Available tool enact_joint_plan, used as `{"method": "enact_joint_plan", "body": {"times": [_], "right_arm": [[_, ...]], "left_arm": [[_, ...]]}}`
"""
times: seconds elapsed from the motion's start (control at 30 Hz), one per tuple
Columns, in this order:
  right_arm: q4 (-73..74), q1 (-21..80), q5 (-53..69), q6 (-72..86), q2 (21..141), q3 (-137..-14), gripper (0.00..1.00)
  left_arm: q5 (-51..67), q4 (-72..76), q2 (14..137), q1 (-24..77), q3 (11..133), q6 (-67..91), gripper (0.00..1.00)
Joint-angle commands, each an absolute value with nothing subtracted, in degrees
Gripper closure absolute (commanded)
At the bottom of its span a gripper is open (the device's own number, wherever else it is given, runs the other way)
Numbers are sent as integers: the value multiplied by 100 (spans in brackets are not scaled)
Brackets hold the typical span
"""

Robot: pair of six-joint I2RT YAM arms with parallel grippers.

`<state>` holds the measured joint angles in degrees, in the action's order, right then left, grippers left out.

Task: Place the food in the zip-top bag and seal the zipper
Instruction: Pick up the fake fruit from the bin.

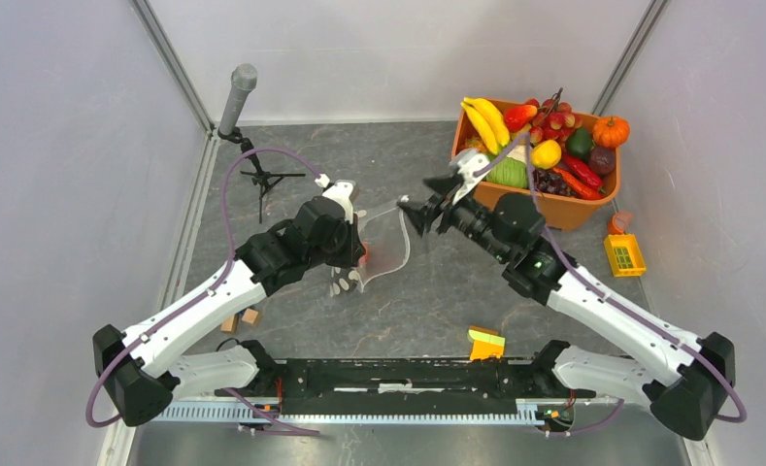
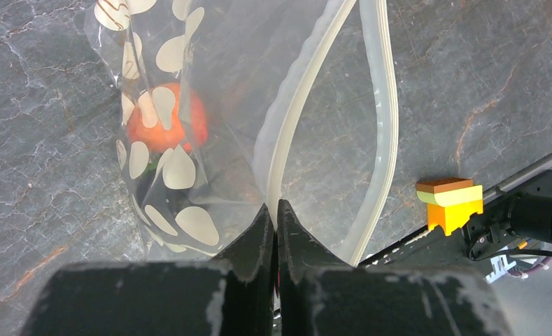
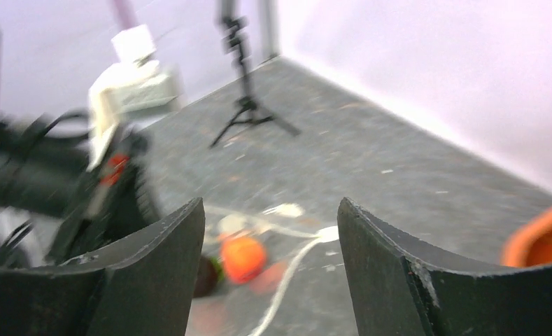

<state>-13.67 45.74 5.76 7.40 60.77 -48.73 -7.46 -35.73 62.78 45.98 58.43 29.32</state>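
left arm (image 1: pixel 204 303) stretched forward and inward, left gripper (image 2: pixel 274 222) clamped tight on the zipper (image 2: pixel 386 105) of the zip-top bag (image 1: pixel 386 250) | right arm (image 1: pixel 612 306) angled inward, right gripper (image 3: pixel 271 238) spread wide, empty, just beside the bag's mouth | orange tub (image 1: pixel 565 210) well apart from the bag | round orange toy fruit (image 2: pixel 166 120) inside the bag

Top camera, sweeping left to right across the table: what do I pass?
tripod stand → zip-top bag → right gripper → orange tub → yellow crate
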Motion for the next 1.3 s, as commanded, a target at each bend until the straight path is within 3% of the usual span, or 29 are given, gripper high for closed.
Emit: {"method": "enact_joint_plan", "body": {"times": [0.0, 0.23, 0.53, 0.77, 1.07, 1.27], "right_arm": [[-638, 4056, -989, 367, 6069, -5477, 27], [105, 2613, -811, 1124, 6965, -6083, 31], [578, 1924, -1197, 1509, 8253, -6877, 32], [712, 1397, -1794, 1210, 7982, -6706, 26], [686, 394, -1079, 1042, 7524, -6105, 31], [801, 245, -853, 943, 7656, -6012, 32]], "left_arm": [[-855, -3489, 6166, 4562, 5802, 3054, 94], [-774, -3375, 6123, 4557, 5678, 3062, 94], [-754, -3339, 6102, 4553, 5651, 3040, 94], [-839, -3348, 6025, 4535, 5581, 3016, 94], [-768, -3270, 6050, 4526, 5574, 2970, 94], [-753, -3256, 6081, 4518, 5542, 2945, 94]]}}
